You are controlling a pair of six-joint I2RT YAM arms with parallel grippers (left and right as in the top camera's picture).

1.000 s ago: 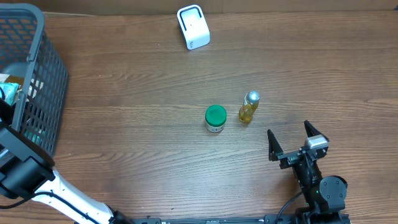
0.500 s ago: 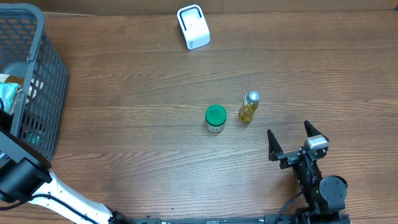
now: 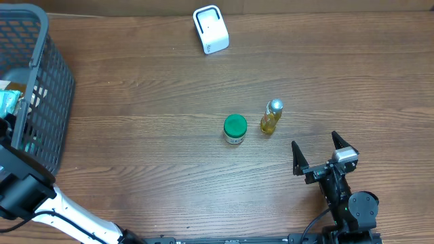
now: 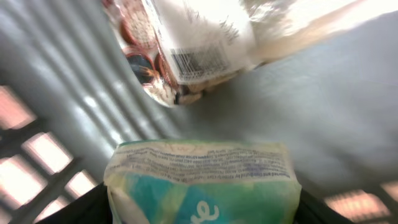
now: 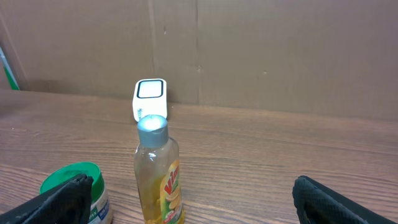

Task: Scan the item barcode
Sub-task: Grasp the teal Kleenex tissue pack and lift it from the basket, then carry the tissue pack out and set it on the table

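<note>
A: Overhead: wooden counter (image 3: 135,176). Basket (image 3: 47,88) far left, scanner (image 3: 211,29) at back, jar (image 3: 235,128) and bottle (image 3: 271,117) mid-counter. Right end effector (image 3: 317,154) spread, empty, parked clear.
B: Left wrist?
A: Left end effector (image 4: 202,208) inside basket, straddling a teal packet (image 4: 199,168), probably the scan item; grip unclear.
B: Right wrist?
A: Cardboard wall (image 5: 280,50) behind the scanner.

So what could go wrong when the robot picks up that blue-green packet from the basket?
1. The blue-green packet looks soft and puffy, so it might squash or slip from between the left arm's jaws.
2. The basket has walls close around it, so the packet could snag coming out.
3. No barcode shows on the side facing the camera, only small print, and the white scanner is far across the table, so the packet may need turning.
</note>
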